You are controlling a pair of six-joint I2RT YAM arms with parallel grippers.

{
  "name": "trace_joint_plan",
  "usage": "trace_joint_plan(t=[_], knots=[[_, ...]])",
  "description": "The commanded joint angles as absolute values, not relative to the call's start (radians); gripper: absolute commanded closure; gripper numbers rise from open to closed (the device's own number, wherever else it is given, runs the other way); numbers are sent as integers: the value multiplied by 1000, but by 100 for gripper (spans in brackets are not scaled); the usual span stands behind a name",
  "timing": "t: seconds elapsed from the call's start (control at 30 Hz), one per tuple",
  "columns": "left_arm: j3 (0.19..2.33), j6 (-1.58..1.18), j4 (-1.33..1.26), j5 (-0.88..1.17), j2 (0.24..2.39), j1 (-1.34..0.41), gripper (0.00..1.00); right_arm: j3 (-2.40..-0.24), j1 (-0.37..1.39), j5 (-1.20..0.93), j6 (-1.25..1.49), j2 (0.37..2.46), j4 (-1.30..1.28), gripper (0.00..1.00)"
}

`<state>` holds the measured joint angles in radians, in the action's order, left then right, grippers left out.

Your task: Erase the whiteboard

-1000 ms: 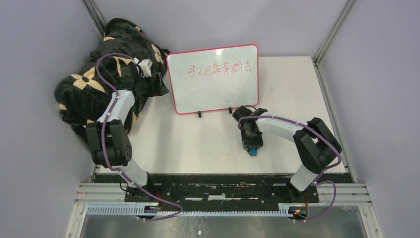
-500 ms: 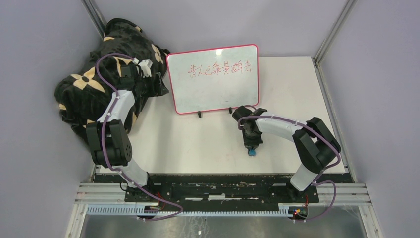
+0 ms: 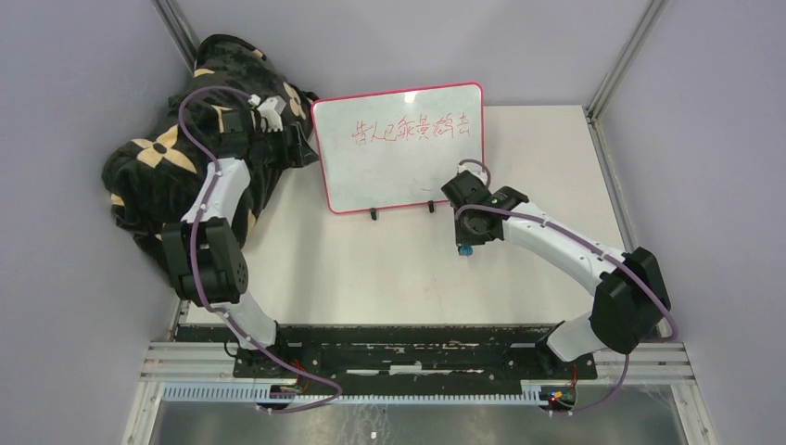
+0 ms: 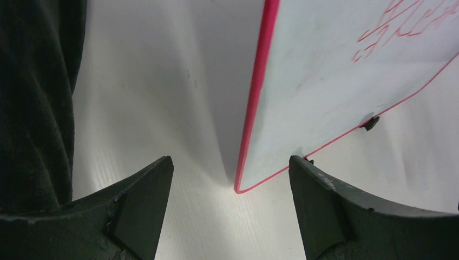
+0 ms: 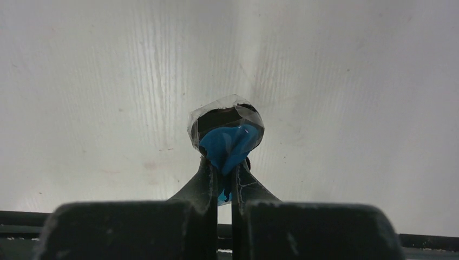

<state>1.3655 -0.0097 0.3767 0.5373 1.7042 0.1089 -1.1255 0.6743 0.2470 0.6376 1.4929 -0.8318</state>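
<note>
The whiteboard (image 3: 400, 148) stands on two small black feet at the back of the table, with a red-pink frame and red writing along its top. My left gripper (image 3: 301, 153) is open beside the board's left edge; in the left wrist view the board's lower corner (image 4: 254, 162) lies between my fingertips, untouched. My right gripper (image 3: 466, 243) is shut on the small blue eraser (image 3: 468, 249), just in front of the board's right foot. In the right wrist view the eraser (image 5: 227, 141) sticks out past my fingertips above the table.
A black cloth with a tan flower pattern (image 3: 185, 139) is heaped at the back left, behind my left arm. The white table (image 3: 371, 269) ends at a black rail at the front. Grey walls and metal posts close in the sides.
My right gripper has lifted the eraser off the table and carried it back and up toward the board's lower right corner. My left gripper has moved slightly closer to the board's left edge.
</note>
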Motion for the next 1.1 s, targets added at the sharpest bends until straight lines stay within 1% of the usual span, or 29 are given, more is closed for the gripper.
trace_joint_plan(t=[0.0, 0.2, 0.5, 0.83, 1.07], knots=[[1491, 35, 359, 735, 1717, 123, 16, -1206, 676, 328, 609, 1459, -846, 99], [1656, 71, 381, 845, 1784, 134, 17, -1229, 676, 327, 596, 1483, -855, 99], [1930, 118, 476, 953, 1974, 150, 18, -1235, 676, 320, 592, 1467, -828, 99], [2010, 106, 469, 1050, 2060, 150, 20, -1256, 676, 335, 594, 1466, -831, 99], [2004, 59, 409, 1102, 2091, 148, 21, -1263, 676, 333, 598, 1472, -835, 99]])
